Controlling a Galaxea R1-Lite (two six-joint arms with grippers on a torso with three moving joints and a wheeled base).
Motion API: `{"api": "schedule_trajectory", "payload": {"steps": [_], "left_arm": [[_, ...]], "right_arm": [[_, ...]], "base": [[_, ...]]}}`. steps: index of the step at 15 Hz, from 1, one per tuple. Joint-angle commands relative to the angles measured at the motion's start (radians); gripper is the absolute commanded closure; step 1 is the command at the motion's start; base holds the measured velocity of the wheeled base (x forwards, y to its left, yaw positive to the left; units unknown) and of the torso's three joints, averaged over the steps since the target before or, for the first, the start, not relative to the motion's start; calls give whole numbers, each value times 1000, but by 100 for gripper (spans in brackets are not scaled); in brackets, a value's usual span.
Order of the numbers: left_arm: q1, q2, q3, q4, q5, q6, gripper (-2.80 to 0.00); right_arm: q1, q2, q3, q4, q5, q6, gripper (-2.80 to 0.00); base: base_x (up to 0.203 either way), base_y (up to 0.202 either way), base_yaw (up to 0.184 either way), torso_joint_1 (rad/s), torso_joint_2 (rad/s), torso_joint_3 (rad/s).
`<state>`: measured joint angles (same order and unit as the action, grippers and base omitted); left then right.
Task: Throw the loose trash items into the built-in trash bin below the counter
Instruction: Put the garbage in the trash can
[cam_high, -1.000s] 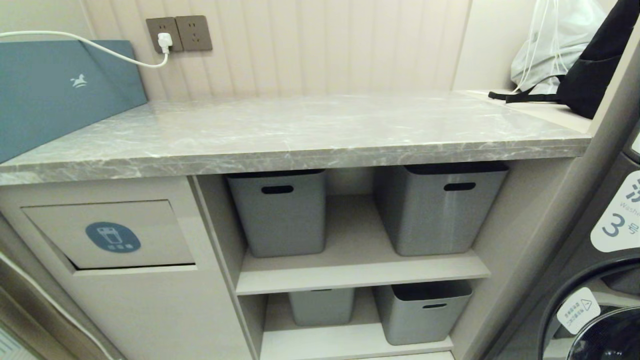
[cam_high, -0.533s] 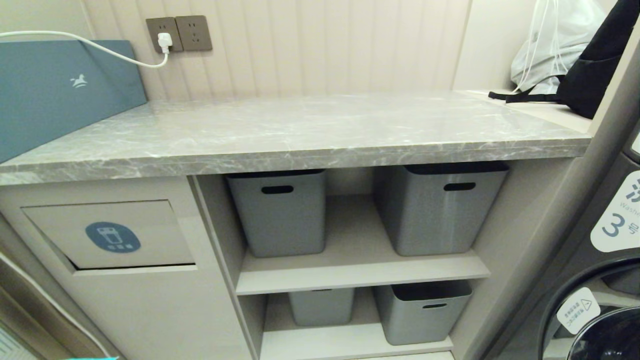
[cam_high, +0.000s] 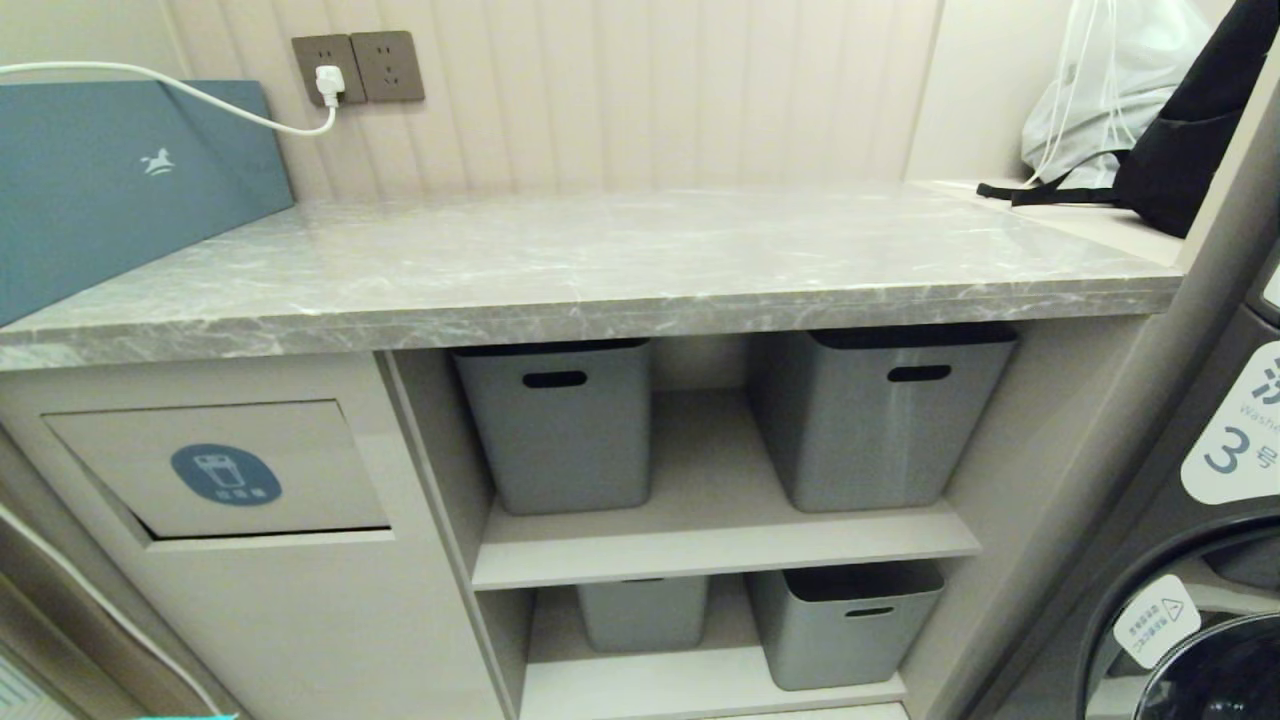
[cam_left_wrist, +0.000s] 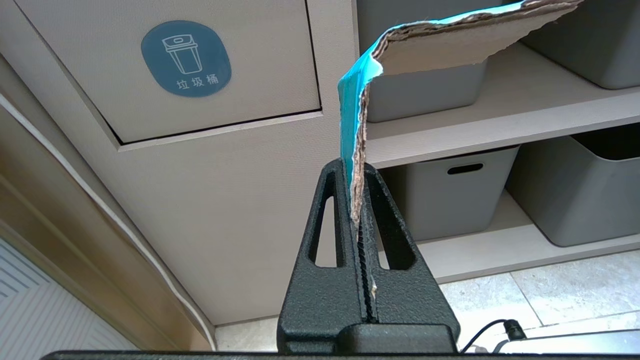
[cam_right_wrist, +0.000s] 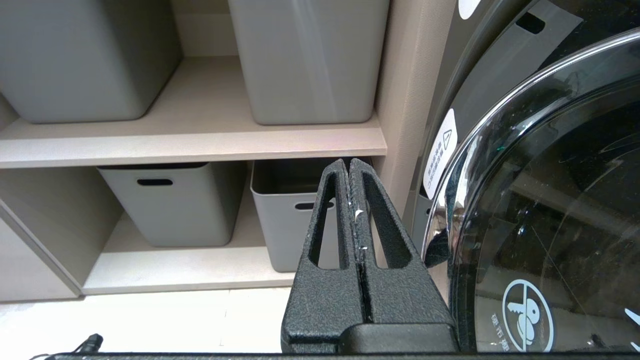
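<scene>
Below the marble bench (cam_high: 600, 270), the trash flap (cam_left_wrist: 165, 70) sits closed. Left claw (cam_left_wrist: 356, 170) pinches a folded cardboard scrap (cam_left_wrist: 440, 45) near it. Right claw (cam_right_wrist: 349, 167) pressed together, empty, beside the washer door (cam_right_wrist: 550, 210).

Both grippers look alike. The left gripper (cam_left_wrist: 356, 172) and the right gripper (cam_right_wrist: 349, 167) each have two black fingers with a rough, grainy finish, tapering toward the tips from a broad blocky base. Each finger has a long cut-out slot with rounded ends. The left one's inner faces are finely ridged.
</scene>
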<state>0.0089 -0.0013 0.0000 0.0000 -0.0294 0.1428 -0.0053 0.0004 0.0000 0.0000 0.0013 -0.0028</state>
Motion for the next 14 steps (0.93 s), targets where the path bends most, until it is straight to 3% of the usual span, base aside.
{"api": "schedule_trajectory", "payload": {"steps": [1, 10, 14], "left_arm": [[0, 0, 2, 0, -1, 1, 0], [0, 0, 2, 0, -1, 0, 0], [0, 0, 2, 0, -1, -2, 0]], "right_arm": [[-1, 0, 0, 0, 0, 0, 0], [-1, 0, 0, 0, 0, 0, 0], [0, 0, 0, 0, 0, -2, 0]], "base": [[0, 0, 0, 0, 0, 0], [0, 0, 0, 0, 0, 0], [0, 0, 0, 4, 2, -135]]}}
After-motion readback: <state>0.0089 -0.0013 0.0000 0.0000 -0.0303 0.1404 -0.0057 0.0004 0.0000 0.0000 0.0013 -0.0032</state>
